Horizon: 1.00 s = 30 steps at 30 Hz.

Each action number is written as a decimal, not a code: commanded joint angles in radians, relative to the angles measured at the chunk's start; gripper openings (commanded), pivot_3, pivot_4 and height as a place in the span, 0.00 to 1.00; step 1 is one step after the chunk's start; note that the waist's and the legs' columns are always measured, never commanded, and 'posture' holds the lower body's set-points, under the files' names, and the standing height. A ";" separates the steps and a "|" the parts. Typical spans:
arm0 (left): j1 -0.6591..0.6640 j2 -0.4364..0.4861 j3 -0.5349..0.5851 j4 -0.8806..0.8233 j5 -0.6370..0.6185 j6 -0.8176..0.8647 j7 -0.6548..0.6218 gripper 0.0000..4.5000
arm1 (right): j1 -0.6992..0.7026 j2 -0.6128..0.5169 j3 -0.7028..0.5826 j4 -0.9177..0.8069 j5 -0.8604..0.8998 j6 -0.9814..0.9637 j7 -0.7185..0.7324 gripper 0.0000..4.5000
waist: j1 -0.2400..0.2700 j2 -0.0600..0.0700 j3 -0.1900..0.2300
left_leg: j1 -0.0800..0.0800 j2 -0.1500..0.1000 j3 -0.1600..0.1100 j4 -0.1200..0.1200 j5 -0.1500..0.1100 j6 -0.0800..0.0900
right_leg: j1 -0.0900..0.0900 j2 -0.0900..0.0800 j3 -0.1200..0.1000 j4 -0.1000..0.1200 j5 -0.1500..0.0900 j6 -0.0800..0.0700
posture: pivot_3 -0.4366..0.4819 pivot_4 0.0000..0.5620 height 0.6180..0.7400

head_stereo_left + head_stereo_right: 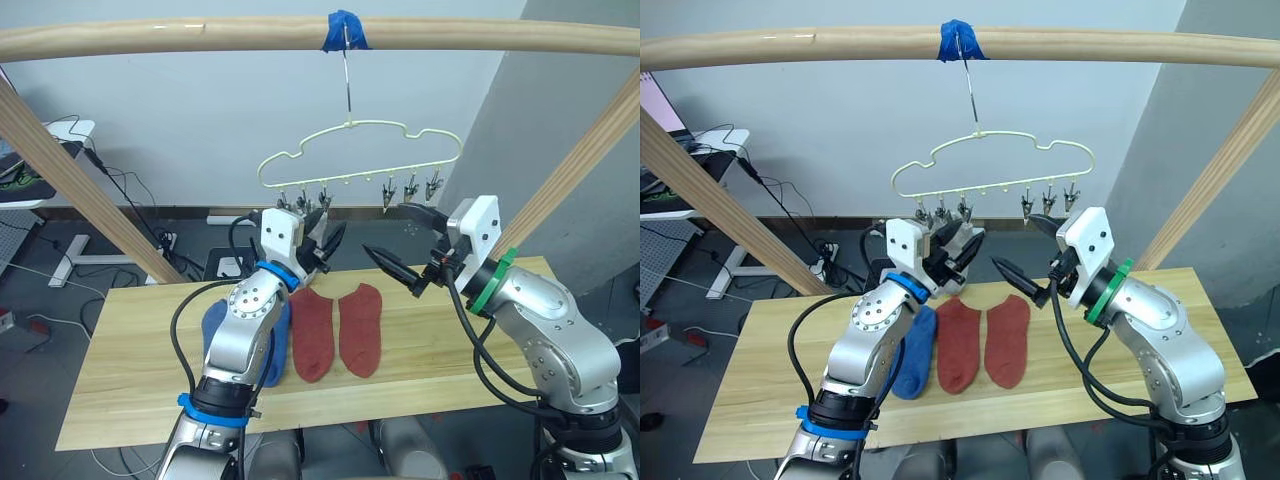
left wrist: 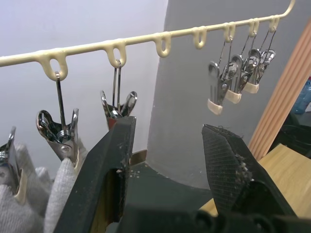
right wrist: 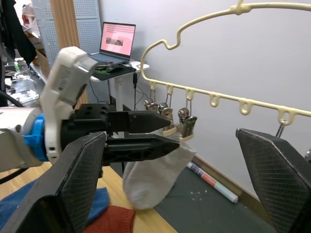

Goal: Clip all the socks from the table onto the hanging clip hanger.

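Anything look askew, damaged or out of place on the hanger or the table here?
Nothing damaged or spilled. The clip hanger hangs slightly tilted, its left end lower, where a grey sock is clipped. Two red socks and two blue socks lie flat on the table.

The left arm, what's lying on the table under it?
Under the left arm lie two blue socks on the table, beside two red socks. The arm partly covers the blue ones.
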 commanded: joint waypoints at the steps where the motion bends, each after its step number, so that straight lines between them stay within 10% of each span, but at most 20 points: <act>1: -0.026 -0.011 -0.001 -0.005 0.017 -0.031 0.002 0.52 | -0.019 0.000 -0.008 -0.041 0.015 -0.016 -0.013 1.00 | 0.000 0.000 0.000 | 0.000 0.000 0.000 0.000 0.000 0.000 | 0.000 0.000 0.000 0.000 0.000 0.000 | 0.23 0.34 1.00; 30: -0.070 -0.042 0.046 0.084 0.068 -0.118 0.069 0.52 | -0.028 -0.017 -0.003 -0.040 0.041 -0.026 -0.010 1.00 | -0.001 0.000 0.000 | 0.000 0.000 0.000 0.000 0.000 0.000 | 0.000 0.000 0.000 0.000 0.000 0.000 | 0.22 0.35 1.00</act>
